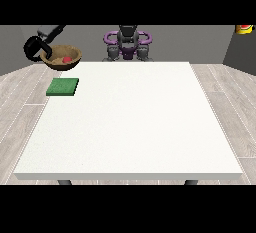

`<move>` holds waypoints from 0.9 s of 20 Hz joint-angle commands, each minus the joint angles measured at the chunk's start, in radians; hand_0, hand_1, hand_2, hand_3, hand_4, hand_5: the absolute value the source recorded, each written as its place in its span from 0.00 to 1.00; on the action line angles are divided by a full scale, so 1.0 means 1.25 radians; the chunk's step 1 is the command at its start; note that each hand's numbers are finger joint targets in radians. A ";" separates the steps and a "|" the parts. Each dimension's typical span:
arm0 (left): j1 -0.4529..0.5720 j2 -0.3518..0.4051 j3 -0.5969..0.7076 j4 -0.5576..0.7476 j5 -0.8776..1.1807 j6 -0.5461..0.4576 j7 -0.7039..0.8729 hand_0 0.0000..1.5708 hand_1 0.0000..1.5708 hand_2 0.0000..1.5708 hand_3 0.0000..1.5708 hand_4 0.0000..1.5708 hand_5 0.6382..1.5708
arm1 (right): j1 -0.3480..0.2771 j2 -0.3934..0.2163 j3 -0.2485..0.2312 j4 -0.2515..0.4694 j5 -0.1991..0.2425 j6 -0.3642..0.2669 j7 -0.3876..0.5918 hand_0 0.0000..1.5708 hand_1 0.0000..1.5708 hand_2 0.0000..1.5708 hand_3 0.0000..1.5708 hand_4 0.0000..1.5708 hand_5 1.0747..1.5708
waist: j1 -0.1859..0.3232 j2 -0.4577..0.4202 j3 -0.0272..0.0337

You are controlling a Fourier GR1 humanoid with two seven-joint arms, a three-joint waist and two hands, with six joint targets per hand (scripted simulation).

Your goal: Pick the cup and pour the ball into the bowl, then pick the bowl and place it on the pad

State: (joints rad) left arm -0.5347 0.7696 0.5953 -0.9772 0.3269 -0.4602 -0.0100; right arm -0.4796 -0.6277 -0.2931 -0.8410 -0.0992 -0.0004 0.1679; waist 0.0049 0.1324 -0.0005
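Your round brown wooden bowl [63, 57], the small red ball [67, 59] already inside, hangs in the air beyond the large white table [130, 122], held at its rim by the black robot hand [35, 48] at the view's left. Pouring looks done; setting it on the flat green square pad [63, 87] below remains.

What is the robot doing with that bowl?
The hand at the view's left is holding a brown bowl up in the air, past the white table's far left corner. A red ball sits inside the bowl. A green pad lies on the table just below, with nothing on it yet. A yellow cup shows in part at the top right edge.
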 commanded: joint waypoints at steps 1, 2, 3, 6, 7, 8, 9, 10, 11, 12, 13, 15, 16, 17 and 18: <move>0.019 -0.022 -0.021 -0.006 -0.022 0.028 -0.037 0.00 0.00 0.00 0.00 0.77 0.98 | -0.012 -0.037 -0.016 0.019 -0.006 0.045 0.001 1.00 1.00 1.00 0.34 0.70 0.99 | -0.002 0.008 0.0005; -0.008 0.002 -0.003 0.001 0.013 -0.015 -0.046 0.00 0.00 0.00 0.00 0.77 0.98 | -0.028 -0.029 -0.035 0.051 -0.007 0.017 -0.049 1.00 1.00 1.00 0.24 0.71 0.99 | 0.024 0.067 0.0007; 0.006 0.019 0.007 -0.006 0.019 -0.016 -0.029 0.00 0.00 0.00 0.00 0.77 0.98 | 0.016 -0.038 -0.056 0.079 -0.017 0.045 -0.116 1.00 1.00 1.00 0.29 0.71 0.99 | 0.017 0.060 0.0010; -0.006 0.050 0.022 0.044 0.026 -0.057 -0.084 0.00 0.00 0.00 0.00 0.77 0.98 | -0.044 -0.020 -0.075 0.072 -0.049 0.025 -0.064 1.00 1.00 1.00 0.29 0.68 0.99 | 0.024 0.100 0.0004; 0.003 -0.002 -0.009 -0.010 0.009 -0.009 -0.075 0.00 0.00 0.00 0.00 0.77 0.98 | -0.043 0.008 -0.065 0.099 -0.040 0.007 -0.060 1.00 1.00 1.00 0.31 0.68 0.99 | 0.041 0.077 0.0009; 0.005 -0.012 -0.018 -0.017 0.002 0.006 -0.075 0.00 0.00 0.00 0.00 0.77 0.98 | -0.026 0.027 -0.048 0.102 -0.028 0.014 -0.088 1.00 1.00 1.00 0.28 0.68 1.00 | 0.032 0.073 0.0009; -0.017 0.052 0.008 0.058 0.008 -0.033 -0.088 0.00 0.00 0.00 0.00 0.77 0.98 | -0.046 0.065 -0.031 0.055 -0.025 -0.024 -0.060 1.00 1.00 1.00 0.29 0.67 1.00 | 0.017 0.091 0.0001; -0.025 0.001 -0.027 -0.021 0.014 0.006 -0.043 0.00 0.00 0.00 0.00 0.77 0.98 | -0.072 0.023 -0.065 0.125 -0.036 -0.008 -0.078 1.00 1.00 1.00 0.29 0.66 1.00 | 0.042 0.087 0.0011; 0.014 -0.019 -0.032 -0.028 0.007 -0.007 -0.065 0.00 0.00 0.00 0.00 0.77 0.98 | -0.043 0.063 -0.043 0.115 -0.024 -0.024 -0.073 1.00 1.00 1.00 0.34 0.66 1.00 | 0.058 0.044 0.0008; -0.003 0.017 -0.013 0.012 0.015 -0.014 -0.073 0.00 0.00 0.00 0.00 0.77 0.98 | -0.039 0.062 -0.049 0.115 -0.031 -0.010 -0.105 1.00 1.00 1.00 0.34 0.65 1.00 | 0.032 0.075 0.0007; 0.000 0.001 -0.040 0.005 -0.017 0.014 -0.071 0.00 0.00 0.00 0.00 0.77 0.98 | -0.086 0.047 -0.045 0.100 -0.032 -0.027 -0.021 1.00 1.00 1.00 0.37 0.64 1.00 | 0.032 0.053 0.0004; -0.022 0.049 -0.011 0.028 0.029 -0.026 -0.042 0.00 0.00 0.00 0.00 0.76 0.98 | -0.062 0.048 -0.064 0.130 -0.051 0.008 -0.077 1.00 1.00 1.00 0.38 0.64 1.00 | 0.026 0.067 0.0008; 0.001 0.009 -0.030 -0.032 0.013 0.006 -0.043 0.00 0.00 0.00 0.00 0.76 0.99 | -0.053 0.012 -0.109 0.173 -0.078 0.021 -0.082 1.00 1.00 1.00 0.38 0.63 1.00 | 0.036 0.058 0.0014; -0.028 0.041 -0.017 -0.013 0.030 0.001 -0.017 0.00 0.00 0.00 0.00 0.76 0.99 | -0.072 0.029 -0.116 0.178 -0.092 0.010 -0.071 1.00 1.00 1.00 0.47 0.58 1.00 | 0.035 0.074 0.0014; 0.022 -0.011 -0.033 -0.064 0.015 0.006 -0.068 0.00 0.00 0.00 0.00 0.76 0.99 | -0.037 0.011 -0.132 0.211 -0.086 0.008 -0.118 1.00 1.00 1.00 0.56 0.45 1.00 | 0.059 0.081 0.0015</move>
State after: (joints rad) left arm -0.5409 0.7908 0.5691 -0.9923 0.3462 -0.4648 -0.0768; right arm -0.5469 -0.5918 -0.4035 -0.6545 -0.1774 0.0050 0.0664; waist 0.0510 0.2218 0.0008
